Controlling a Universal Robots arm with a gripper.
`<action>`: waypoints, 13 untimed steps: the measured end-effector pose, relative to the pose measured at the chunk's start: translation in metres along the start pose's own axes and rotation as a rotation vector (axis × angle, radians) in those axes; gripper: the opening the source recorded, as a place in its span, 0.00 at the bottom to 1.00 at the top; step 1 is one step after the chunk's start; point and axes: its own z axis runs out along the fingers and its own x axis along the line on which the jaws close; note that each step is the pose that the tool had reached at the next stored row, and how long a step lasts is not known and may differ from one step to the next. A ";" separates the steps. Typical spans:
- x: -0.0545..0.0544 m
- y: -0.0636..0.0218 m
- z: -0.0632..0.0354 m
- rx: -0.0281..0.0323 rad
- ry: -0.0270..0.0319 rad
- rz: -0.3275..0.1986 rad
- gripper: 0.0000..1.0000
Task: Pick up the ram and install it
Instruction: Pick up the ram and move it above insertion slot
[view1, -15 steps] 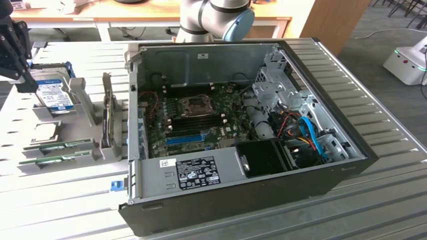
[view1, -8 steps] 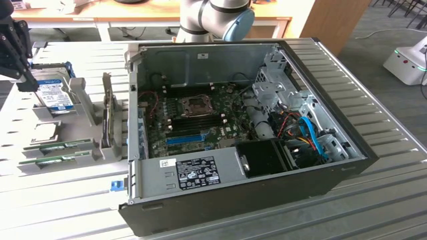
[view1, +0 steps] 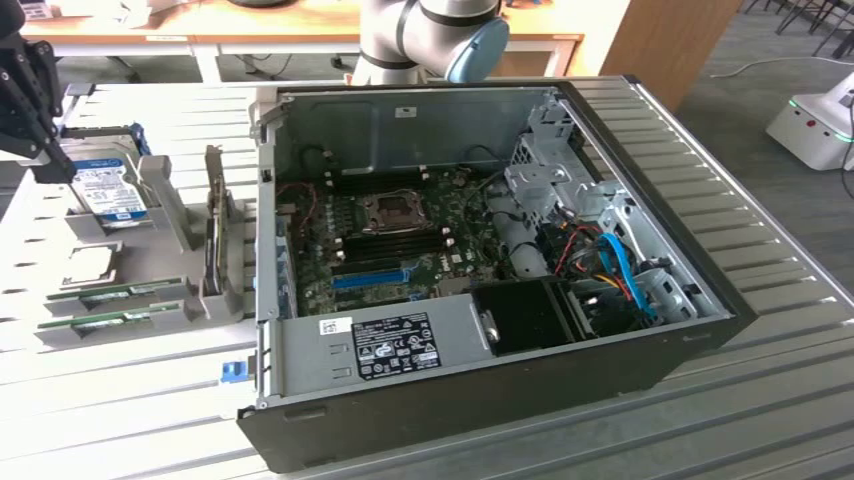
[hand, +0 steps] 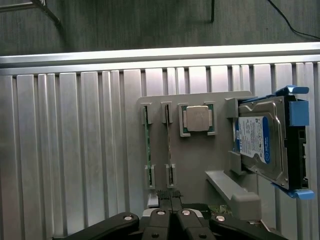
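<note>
Hovering near the gray rack (hand: 200, 160) with the pincer (hand: 170, 196) pressed together on nothing, eyeing 2 ram sticks (hand: 146, 145) parked on edge in side-by-side slots next to the CPU chip (hand: 197, 119), so could jab a stick or knock its twin if lowered without spreading.

You've got the computer case (view1: 441, 410) lying on its side on the table (view1: 774, 400), with the motherboard (view1: 400, 235) flat inside it. The power supply (view1: 387, 345) sits along the case's near wall, and the cables (view1: 614, 270) are packed in on the exterior view's right. The arm's base (view1: 427, 40) stands behind the case. On the exterior view's left, just beside the case, lies the holder (view1: 40, 220). In it, front to back: the nearest ram stick (view1: 100, 322), the other ram stick (view1: 118, 292) alongside, then the processor chip (view1: 83, 262), then the hard drive (view1: 110, 190). Your gripper (view1: 51, 170) hangs above the holder.
</note>
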 end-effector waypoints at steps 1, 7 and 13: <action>0.000 0.0000 0.0000 -0.0001 0.0001 0.000 0.11; 0.000 0.0001 0.0000 -0.0001 0.0001 0.000 0.11; 0.000 -0.0001 0.0000 -0.0083 -0.0028 0.000 0.11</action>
